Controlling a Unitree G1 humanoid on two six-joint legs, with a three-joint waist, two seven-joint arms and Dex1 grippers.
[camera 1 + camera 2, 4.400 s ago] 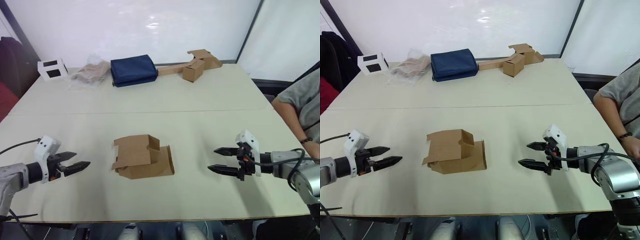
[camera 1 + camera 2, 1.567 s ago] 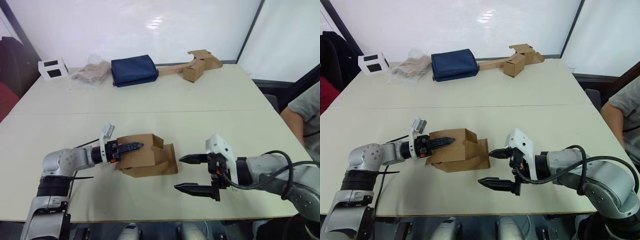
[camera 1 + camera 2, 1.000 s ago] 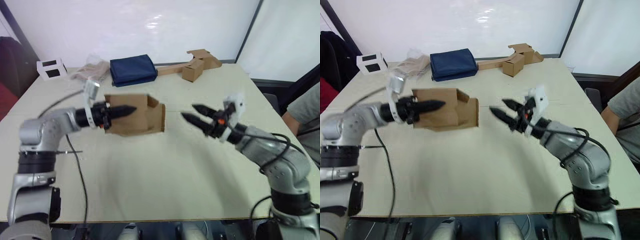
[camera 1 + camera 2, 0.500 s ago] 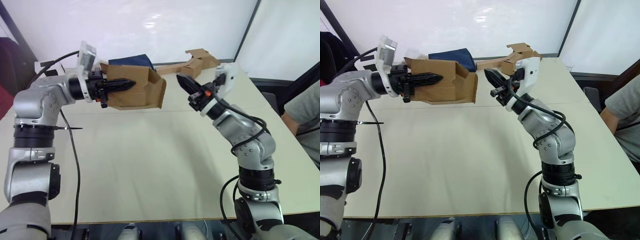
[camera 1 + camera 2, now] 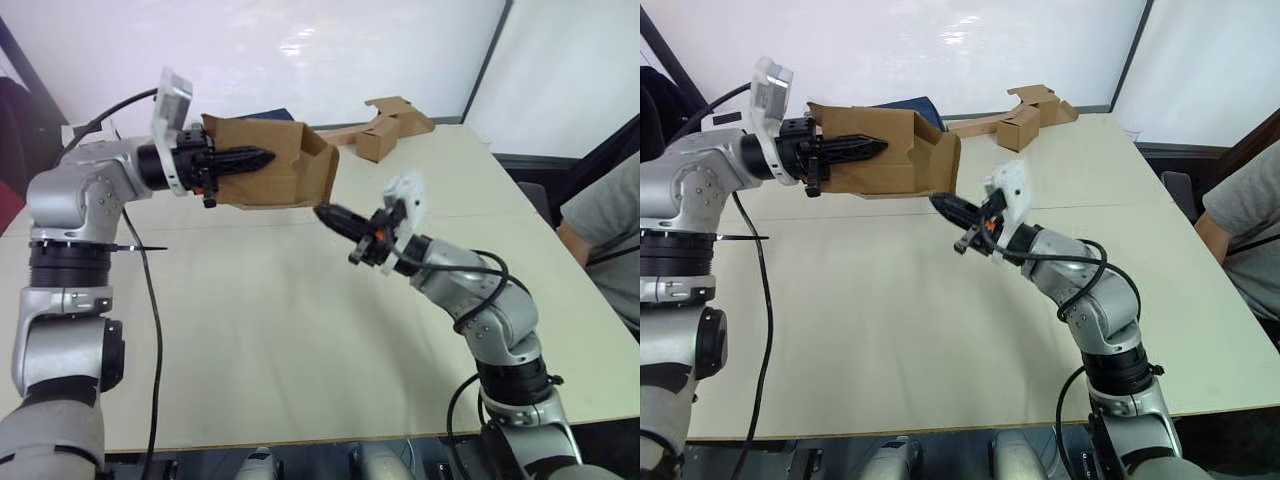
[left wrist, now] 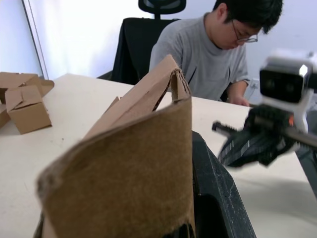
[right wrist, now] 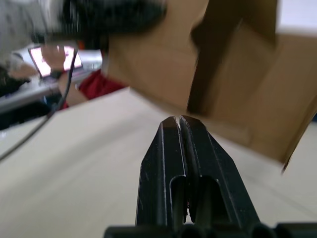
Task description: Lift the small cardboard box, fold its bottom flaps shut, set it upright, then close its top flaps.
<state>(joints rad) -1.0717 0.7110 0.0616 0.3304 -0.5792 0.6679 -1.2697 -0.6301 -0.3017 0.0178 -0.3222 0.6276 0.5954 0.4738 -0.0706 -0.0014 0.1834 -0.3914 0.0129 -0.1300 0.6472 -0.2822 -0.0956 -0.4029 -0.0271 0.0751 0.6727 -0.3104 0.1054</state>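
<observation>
The small cardboard box (image 5: 290, 172) is plain brown and hangs in the air above the table's far half, lying on its side. My left gripper (image 5: 262, 157) is shut on the wall facing my eye cameras, one finger (image 6: 214, 191) inside and the wall (image 6: 129, 163) against it. The bottom flaps (image 5: 322, 160), one with a stepped edge, stand open on the rim facing right. The top flaps, on the rim by my left wrist, are hidden. My right gripper (image 5: 325, 213) is shut and empty, its tips (image 7: 179, 121) just below the box's lower right corner.
Cardboard pieces joined to a long strip (image 5: 385, 125) lie at the table's far edge, with a navy cloth (image 5: 925, 103) behind the box. A person in a grey shirt (image 5: 600, 210) sits at the right edge. The bare table (image 5: 300, 340) stretches below both arms.
My left arm has raised the box from the table to well above it. My right gripper has shut and risen from beside the box's right end to under its corner.
</observation>
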